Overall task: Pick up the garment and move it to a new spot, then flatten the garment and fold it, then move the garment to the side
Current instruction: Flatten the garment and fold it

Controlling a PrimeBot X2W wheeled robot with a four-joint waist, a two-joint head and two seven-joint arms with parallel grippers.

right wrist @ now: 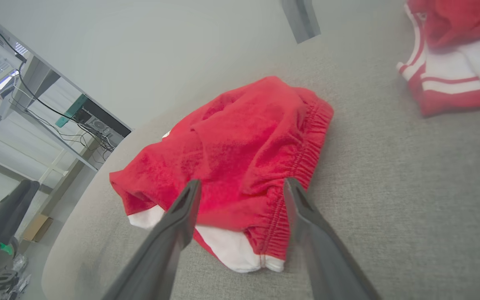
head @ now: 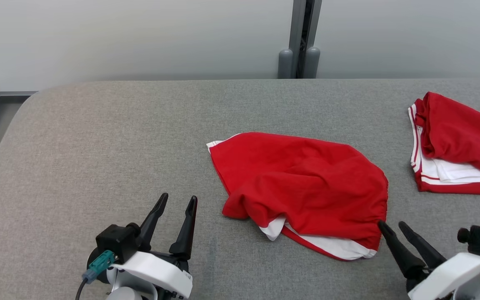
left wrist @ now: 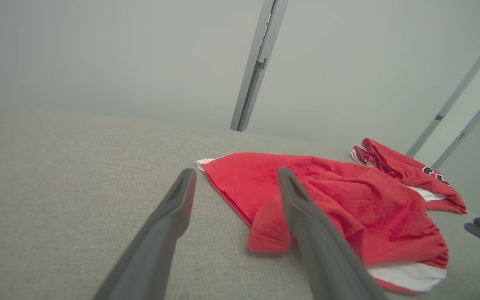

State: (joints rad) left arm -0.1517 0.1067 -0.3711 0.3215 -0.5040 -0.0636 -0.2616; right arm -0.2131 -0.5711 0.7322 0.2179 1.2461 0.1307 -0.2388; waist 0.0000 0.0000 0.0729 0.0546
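Red garment (head: 302,183), crumpled, middle of table (head: 98,137), toward front edge. At front edge, left gripper (head: 178,199), jaws apart, empty. Near front right, right gripper (head: 391,225) spread, empty, tips just beside waistband (head: 386,196) corner. Step judged: first pick-up, no grip yet. Next: close on waistband, lift.

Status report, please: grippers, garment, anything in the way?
Left gripper open, empty. Right gripper open, by the red shorts waistband. Shorts crumpled, unfolded. Second red garment far right, apart.
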